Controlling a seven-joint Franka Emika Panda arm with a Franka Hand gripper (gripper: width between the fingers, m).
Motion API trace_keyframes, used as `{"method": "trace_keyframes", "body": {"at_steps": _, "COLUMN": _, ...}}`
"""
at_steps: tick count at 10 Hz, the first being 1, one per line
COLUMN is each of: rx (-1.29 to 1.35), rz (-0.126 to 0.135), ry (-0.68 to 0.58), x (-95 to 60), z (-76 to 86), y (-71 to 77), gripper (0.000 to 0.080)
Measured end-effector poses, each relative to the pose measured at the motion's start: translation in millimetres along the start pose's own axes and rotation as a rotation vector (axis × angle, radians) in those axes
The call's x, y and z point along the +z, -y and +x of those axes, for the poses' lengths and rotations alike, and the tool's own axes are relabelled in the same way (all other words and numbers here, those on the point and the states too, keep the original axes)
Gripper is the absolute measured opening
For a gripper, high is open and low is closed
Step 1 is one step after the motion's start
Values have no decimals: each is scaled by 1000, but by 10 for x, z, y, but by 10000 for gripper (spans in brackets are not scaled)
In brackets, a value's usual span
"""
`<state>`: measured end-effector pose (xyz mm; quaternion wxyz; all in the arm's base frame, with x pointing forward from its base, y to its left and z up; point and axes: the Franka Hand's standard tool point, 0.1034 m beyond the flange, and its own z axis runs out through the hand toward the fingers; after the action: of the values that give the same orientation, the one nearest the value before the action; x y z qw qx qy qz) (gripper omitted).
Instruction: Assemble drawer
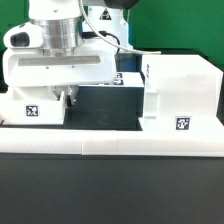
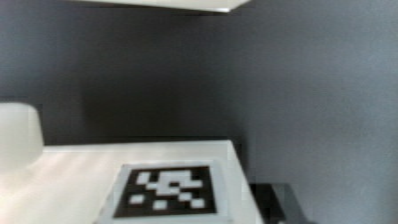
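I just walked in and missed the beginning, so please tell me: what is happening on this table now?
The Panda arm's gripper hangs low beside a white drawer tray on the exterior view's left. Whether its fingers grip the tray cannot be seen. The tall housing stands apart on the exterior view's right, and the tray is not yet inside it. A low white border bar lies along the front.

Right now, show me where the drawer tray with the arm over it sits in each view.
Exterior view: the tray sits at the exterior view's left on the black table, across from the tall housing.
Wrist view: seen close up, it is the white surface nearest the camera.
Shared landmark: a black-and-white square tag on the tray. Whether it is the same tag in both views cannot be told.
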<state>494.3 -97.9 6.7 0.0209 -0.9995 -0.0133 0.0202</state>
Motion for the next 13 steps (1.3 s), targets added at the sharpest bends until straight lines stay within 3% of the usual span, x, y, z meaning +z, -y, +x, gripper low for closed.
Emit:
{"method": "trace_keyframes", "body": {"at_steps": 3, "rx": -7, "rz": 0, "ry": 1, "x": -7, "z": 0, "y": 8, "gripper": 77}}
{"method": "trace_keyframes", "body": {"at_steps": 5, "rx": -146, "rz": 23, "ry": 35, "x": -148, "z": -25, "y": 163, "gripper": 75}}
{"method": "trace_keyframes", "body": {"at_steps": 7, "rx": -212, "rz": 26, "ry": 31, "x": -155, "z": -22, "y": 201, "gripper": 53}}
{"method": "trace_keyframes", "body": {"at_steps": 9, "rx": -212, "rz": 26, "ry": 31, "x": -155, "z": -22, "y": 193, "gripper": 53}}
{"method": "trace_keyframes", "body": {"at_steps": 13, "rx": -484, "rz": 14, "ry": 35, "x": -155, "z": -23, "y": 176, "gripper": 53}}
